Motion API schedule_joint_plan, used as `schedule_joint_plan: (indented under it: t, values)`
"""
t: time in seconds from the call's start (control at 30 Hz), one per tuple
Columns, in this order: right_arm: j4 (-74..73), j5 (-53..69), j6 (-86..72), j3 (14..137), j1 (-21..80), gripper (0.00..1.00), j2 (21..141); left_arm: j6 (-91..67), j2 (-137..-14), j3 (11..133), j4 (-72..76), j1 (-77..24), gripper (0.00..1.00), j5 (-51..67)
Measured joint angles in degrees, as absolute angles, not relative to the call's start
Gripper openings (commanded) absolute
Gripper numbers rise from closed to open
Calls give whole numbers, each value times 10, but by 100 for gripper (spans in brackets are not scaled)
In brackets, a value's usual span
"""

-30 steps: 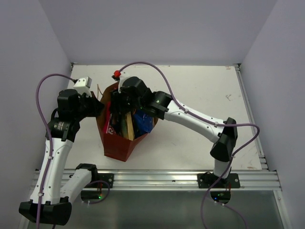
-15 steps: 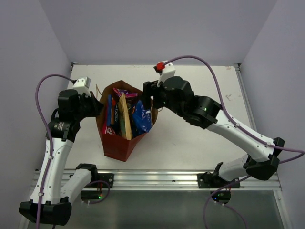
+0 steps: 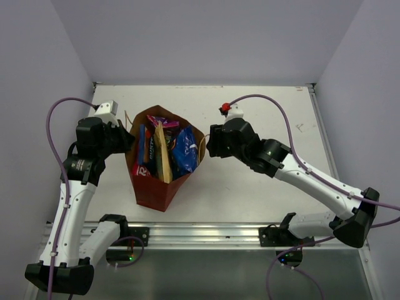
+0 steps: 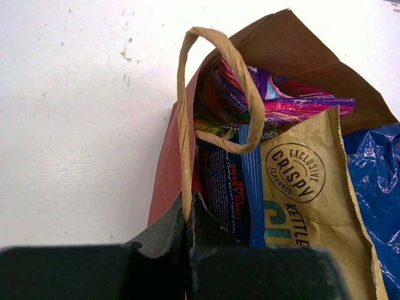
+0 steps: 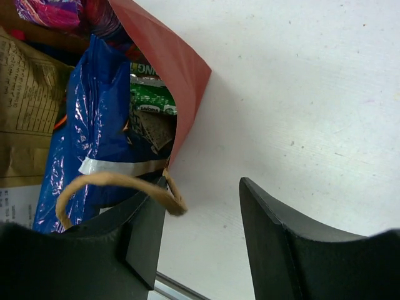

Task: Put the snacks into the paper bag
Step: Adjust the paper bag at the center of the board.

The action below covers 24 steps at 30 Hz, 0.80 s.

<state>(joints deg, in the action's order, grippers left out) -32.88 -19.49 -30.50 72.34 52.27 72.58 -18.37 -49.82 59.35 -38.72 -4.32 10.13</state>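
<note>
Overhead view of a white table (image 3: 269, 119) with a brown, red-sided paper bag (image 3: 153, 190) standing upright left of centre, mouth open. Packed on edge inside: a pink-red packet (image 3: 142, 167) against the left wall, a tan packet (image 3: 164, 156) in the middle, a big blue packet (image 3: 185, 150) on the right, a purple packet (image 3: 161, 121) at the far end. From the right wrist view, also a green packet (image 5: 152, 100) tucked between the blue one and the bag wall. All packets in view already inside the bag; task judged done or nearly so.

Left gripper (image 3: 127, 139) at the bag's left rim, jaws pinched fully together on the paper cord of the left handle (image 4: 182, 112), steadying the bag. Right gripper (image 3: 209, 142) just beside the right rim, jaws partly apart, nothing between them. Right handle (image 5: 109, 180) looping just beside one finger, contact too close to call.

Handling, as a judgement: packets light, air-filled, crinkly and slick, contents easily crushed. Best pinched gently at a flat sealed edge, not across the puffed belly. Bag thin, stiff enough to stand but easily creased or tipped. Best held at the rim or a handle, as on the left.
</note>
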Motion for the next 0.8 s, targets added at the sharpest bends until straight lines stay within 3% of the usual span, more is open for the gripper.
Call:
schedule_joint_plan:
  t: [0.27,0.33,0.4,0.43,0.57,0.8]
  values:
    - [-261,-133,-330,711,513,47,748,-184,-503,594,-387,-43,1,100]
    - [-248,-121,-335,711,513,36,766,-184,-505,594,-387,-43,0,100]
    - [-241,-111,-338,711,513,16,787,-184,-508,593,-387,-43,1,100]
    - [-238,-107,-339,711,513,0,799,-184,-509,594,-387,-43,0,100]
    - [-256,-93,-331,745,513,0,822,-185,-523,594,-380,-43,0,114]
    - [-376,-69,-279,907,514,0,848,-205,-601,623,-384,-50,0,173]
